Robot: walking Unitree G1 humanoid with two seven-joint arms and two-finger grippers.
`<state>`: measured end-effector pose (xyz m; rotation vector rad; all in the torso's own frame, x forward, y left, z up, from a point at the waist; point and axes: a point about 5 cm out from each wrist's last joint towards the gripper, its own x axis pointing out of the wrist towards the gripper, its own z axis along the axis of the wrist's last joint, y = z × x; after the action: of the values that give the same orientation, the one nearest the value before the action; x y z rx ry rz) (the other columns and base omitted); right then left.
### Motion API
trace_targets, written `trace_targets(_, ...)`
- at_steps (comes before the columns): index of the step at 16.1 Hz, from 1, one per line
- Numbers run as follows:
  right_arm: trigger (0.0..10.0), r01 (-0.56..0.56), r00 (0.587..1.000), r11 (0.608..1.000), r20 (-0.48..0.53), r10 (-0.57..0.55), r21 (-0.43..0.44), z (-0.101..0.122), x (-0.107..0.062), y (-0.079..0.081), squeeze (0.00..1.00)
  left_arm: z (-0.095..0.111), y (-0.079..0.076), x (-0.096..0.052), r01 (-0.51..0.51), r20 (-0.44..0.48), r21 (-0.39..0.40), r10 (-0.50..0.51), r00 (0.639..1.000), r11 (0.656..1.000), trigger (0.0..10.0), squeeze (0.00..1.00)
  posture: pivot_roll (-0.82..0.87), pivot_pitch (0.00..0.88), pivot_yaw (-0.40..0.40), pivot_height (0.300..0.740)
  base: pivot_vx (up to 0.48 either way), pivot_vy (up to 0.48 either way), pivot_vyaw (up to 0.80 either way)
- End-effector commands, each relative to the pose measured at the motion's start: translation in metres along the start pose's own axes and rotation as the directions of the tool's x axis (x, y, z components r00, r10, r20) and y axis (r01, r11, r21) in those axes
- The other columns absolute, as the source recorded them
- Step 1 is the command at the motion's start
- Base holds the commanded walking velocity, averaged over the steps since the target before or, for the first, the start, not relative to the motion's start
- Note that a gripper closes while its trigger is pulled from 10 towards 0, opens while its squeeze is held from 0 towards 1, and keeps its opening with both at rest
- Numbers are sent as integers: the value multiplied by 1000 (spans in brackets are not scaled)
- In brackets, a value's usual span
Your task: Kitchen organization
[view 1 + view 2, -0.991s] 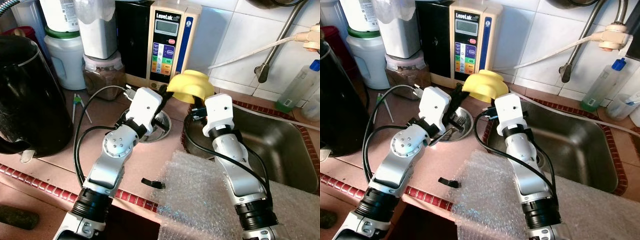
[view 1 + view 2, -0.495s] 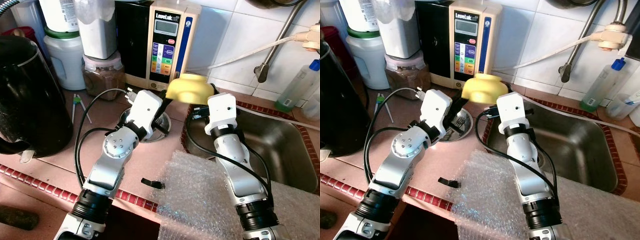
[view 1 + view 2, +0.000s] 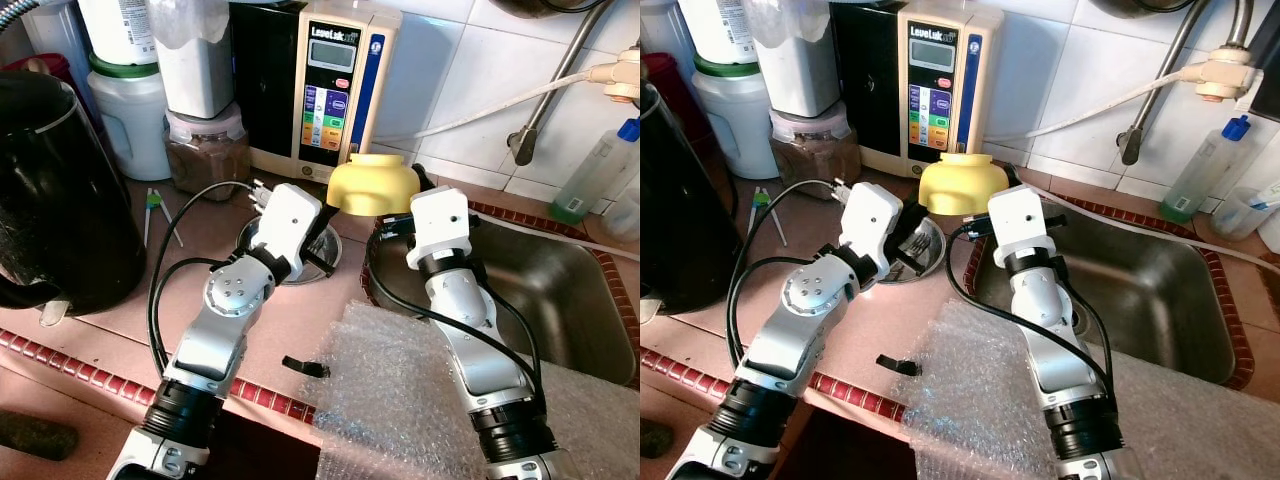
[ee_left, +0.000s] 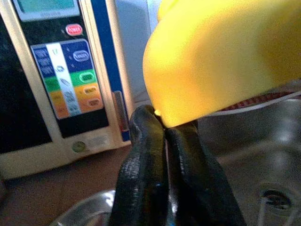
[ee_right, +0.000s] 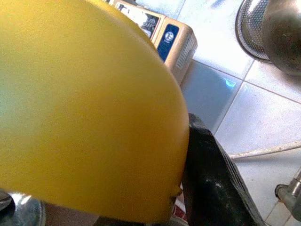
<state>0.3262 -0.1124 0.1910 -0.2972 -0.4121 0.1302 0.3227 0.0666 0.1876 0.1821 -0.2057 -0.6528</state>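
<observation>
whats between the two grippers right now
A yellow bowl, upside down, held between the left gripper and the right gripper, above the edge of the sink. Both eye views show it.

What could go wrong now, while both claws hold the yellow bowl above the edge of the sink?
1. The left claw pinches only the rim of the upside-down yellow bowl; it may slip and fall into the sink.
2. The right claw grips the opposite side; uneven pulling may twist the bowl free.
3. The water machine stands close behind and may be bumped.

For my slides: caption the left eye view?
Both claws hold a yellow bowl upside down between counter and sink.
</observation>
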Motion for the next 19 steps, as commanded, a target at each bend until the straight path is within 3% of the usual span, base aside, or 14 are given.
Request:
trace_targets(1, 0, -14, 997, 999, -82, 11, -33, -15, -4, 0, 0, 20, -21, 5, 148, 100, 2, -147, 984, 989, 10000, 1000, 101, 0, -84, 740, 0, 0, 0)
trace_targets(6, 0, 26, 990, 999, -134, -32, -45, -24, -3, -14, 0, 20, -25, -6, 228, 128, -22, -223, 966, 974, 10000, 1000, 112, 0, -91, 740, 0, 0, 0)
trace_targets(11, 0, 151, 959, 987, -233, -160, -54, -39, 0, -61, 0, 12, -26, -21, 315, 108, -19, -311, 944, 949, 10000, 1000, 113, 0, -90, 740, 0, 0, 0)
trace_targets(15, 0, 209, 931, 975, -292, -220, -71, -48, 3, -96, 0, 10, -30, -27, 413, 79, -25, -410, 908, 910, 10000, 1000, 108, 0, -85, 740, 0, 0, 0)
trace_targets(16, 0, 247, 909, 968, -337, -245, -39, -54, 3, -105, 0, 6, -31, -31, 476, 39, 2, -476, 879, 879, 10000, 1000, 110, 0, -83, 740, 0, 0, 0)
trace_targets(19, 0, 309, 859, 950, -444, -257, 48, -71, -5, -111, 0, 1, -26, -34, 525, -34, 46, -524, 851, 850, 10000, 1000, 110, 0, -66, 740, 0, 0, 0)
